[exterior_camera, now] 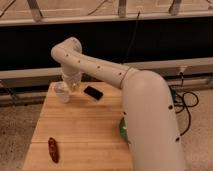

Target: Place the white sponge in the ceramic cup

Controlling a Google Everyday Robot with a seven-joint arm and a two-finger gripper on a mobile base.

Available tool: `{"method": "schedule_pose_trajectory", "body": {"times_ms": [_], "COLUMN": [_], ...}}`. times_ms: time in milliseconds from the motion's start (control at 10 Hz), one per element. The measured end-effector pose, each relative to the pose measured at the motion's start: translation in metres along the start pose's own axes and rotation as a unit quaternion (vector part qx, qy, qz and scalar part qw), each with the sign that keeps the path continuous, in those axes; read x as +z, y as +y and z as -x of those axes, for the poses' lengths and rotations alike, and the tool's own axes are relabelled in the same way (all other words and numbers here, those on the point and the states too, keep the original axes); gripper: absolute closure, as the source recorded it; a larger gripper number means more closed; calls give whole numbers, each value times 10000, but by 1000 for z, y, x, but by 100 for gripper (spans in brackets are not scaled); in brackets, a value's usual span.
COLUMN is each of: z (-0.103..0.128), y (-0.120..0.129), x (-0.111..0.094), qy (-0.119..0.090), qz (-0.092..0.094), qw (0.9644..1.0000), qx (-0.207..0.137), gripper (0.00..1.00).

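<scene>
Ceramic cup [61,93]: small, pale, round-rimmed, upright near the far left corner of the table [85,130]; we cannot make out its contents. Gripper [71,83]: just beside the cup, slightly above; whether released or clenched we cannot tell. Flat black object [93,92] nearby. Green dish [121,131], largely behind the smooth white arm [145,100]. Dark red oblong item [53,149], front left. Table of pale planked wood.

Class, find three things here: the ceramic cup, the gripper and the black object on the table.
ceramic cup [61,93]: camera view, on its pale side wall.
gripper [71,84]: camera view, its tip, beside the cup.
black object [93,92]: camera view, its flat top.
</scene>
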Motion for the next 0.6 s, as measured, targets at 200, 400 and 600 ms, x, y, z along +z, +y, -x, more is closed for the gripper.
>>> {"method": "schedule_pose_trajectory", "body": {"times_ms": [200,400,600], "z": [-10,-22,-30], "y": [-7,-23,-26], "x": [9,17,20], "qy": [-100,-137,-133], "qz": [-24,-81,-126], "qw": [9998,9992,9989], "qx": [-160,-368,-427], "gripper": [89,67,47]}}
